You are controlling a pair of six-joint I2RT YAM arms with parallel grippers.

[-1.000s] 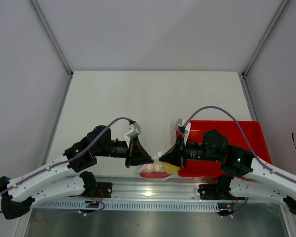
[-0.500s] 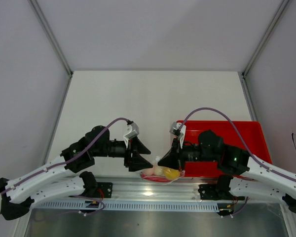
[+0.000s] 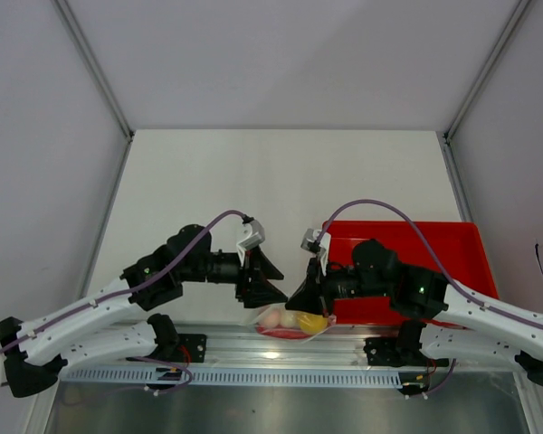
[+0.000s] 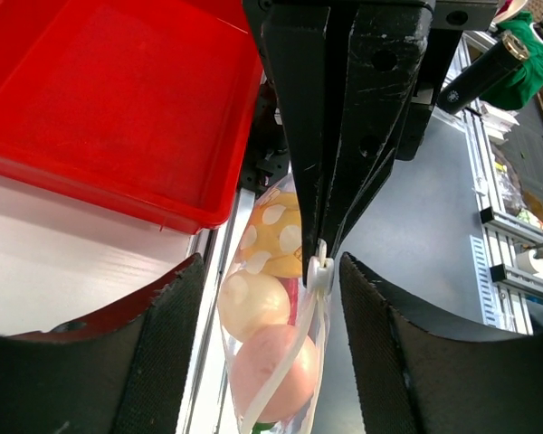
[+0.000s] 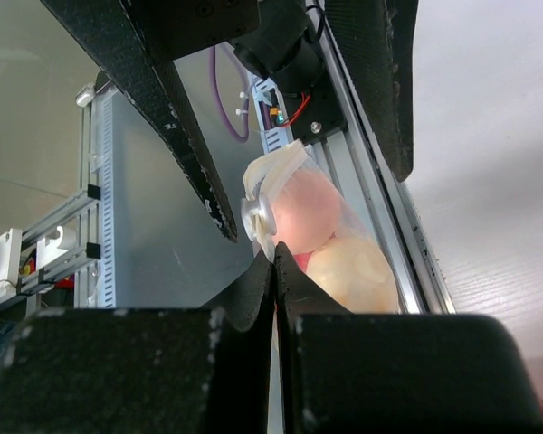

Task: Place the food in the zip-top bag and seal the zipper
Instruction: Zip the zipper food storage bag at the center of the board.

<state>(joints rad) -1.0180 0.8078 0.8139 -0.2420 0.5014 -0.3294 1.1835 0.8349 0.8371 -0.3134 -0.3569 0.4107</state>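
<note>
Right pincer (image 3: 295,297) was closed tight on the top edge of the zip-top bag (image 4: 300,353), next to a small white slider (image 4: 319,269), and the bag was at the near edge of the tabletop (image 3: 281,181), just beside the red tray (image 3: 434,244). Left pincer (image 3: 276,285) stood open, with 1 finger on each side of the bag. The pieces of the food (image 4: 253,303) lay inside the bag, 1 yellow-orange ball with white spots, 2 pale ones and a red piece.
</note>
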